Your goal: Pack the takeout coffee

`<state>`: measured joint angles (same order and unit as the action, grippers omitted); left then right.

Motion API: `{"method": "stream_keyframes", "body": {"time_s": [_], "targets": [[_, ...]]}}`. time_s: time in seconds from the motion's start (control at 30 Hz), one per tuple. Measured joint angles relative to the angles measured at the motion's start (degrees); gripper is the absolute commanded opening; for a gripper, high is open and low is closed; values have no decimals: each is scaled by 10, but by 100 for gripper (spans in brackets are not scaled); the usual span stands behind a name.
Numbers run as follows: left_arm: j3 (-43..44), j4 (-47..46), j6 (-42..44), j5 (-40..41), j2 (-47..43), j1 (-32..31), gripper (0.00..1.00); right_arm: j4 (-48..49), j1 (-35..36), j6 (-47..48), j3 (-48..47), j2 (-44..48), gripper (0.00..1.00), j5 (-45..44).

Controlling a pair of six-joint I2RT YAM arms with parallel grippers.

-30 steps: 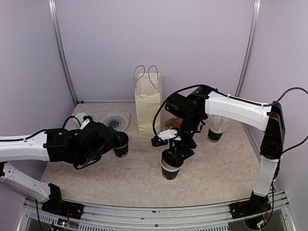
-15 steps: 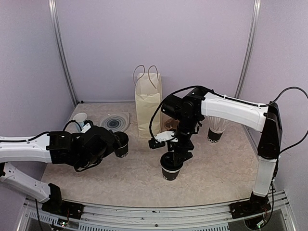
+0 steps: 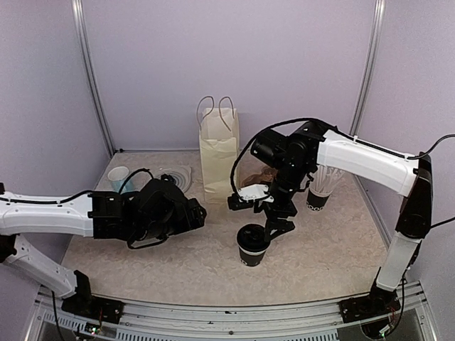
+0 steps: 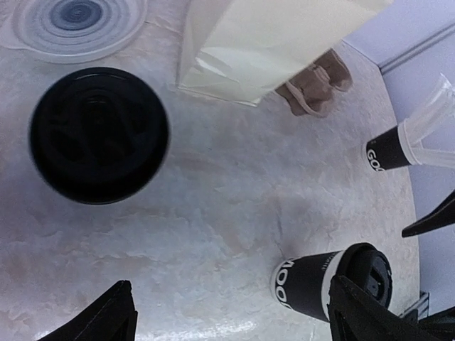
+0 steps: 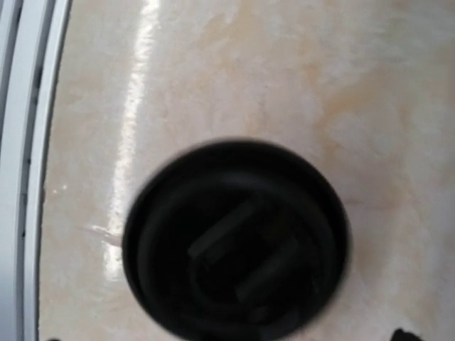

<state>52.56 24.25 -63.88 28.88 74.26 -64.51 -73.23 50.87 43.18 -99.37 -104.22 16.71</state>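
The surface [image 3: 327,249] looks to me like pale marbled laminate, smooth, with glossy reflections. The bag [image 3: 219,160] is matt cream paper. The cup [image 4: 302,288] has a black paper wall with a slight sheen. Its lid [image 5: 234,241] is smooth black plastic, and the second lid [image 4: 99,135] looks the same. The ribbed disc [image 4: 75,21] is clear shiny plastic. The tray [image 4: 316,85] seems rough brown pulp.

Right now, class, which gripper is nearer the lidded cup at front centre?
Right. The right gripper hovers just above that lidded cup; the left gripper sits well to its left.
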Motion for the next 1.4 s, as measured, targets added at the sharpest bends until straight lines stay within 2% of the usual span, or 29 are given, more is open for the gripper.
{"method": "stream_keyframes", "body": {"time_s": [0.23,0.33,0.4,0.47,0.67,0.8,1.07,1.23,1.4], "targets": [[28,-130,90,-172,64,34,84,127,-98,-46,134,150,99,42],[28,-193,111,-254,82,56,83,186,-147,-85,199,197,90,91],[30,-229,122,-295,95,66,82,213,-168,-107,240,209,81,129],[36,-272,132,-342,117,72,81,234,-191,-129,283,207,77,179],[46,-385,125,-463,189,86,77,266,-211,-179,379,182,76,275],[72,-388,123,-479,230,87,76,289,-212,-203,393,175,76,308],[87,-347,135,-460,229,79,67,313,-212,-220,393,145,74,334],[125,-249,156,-390,221,58,71,316,-212,-221,393,144,74,346],[134,-200,172,-359,221,46,73,317,-211,-221,393,131,75,359]]}}
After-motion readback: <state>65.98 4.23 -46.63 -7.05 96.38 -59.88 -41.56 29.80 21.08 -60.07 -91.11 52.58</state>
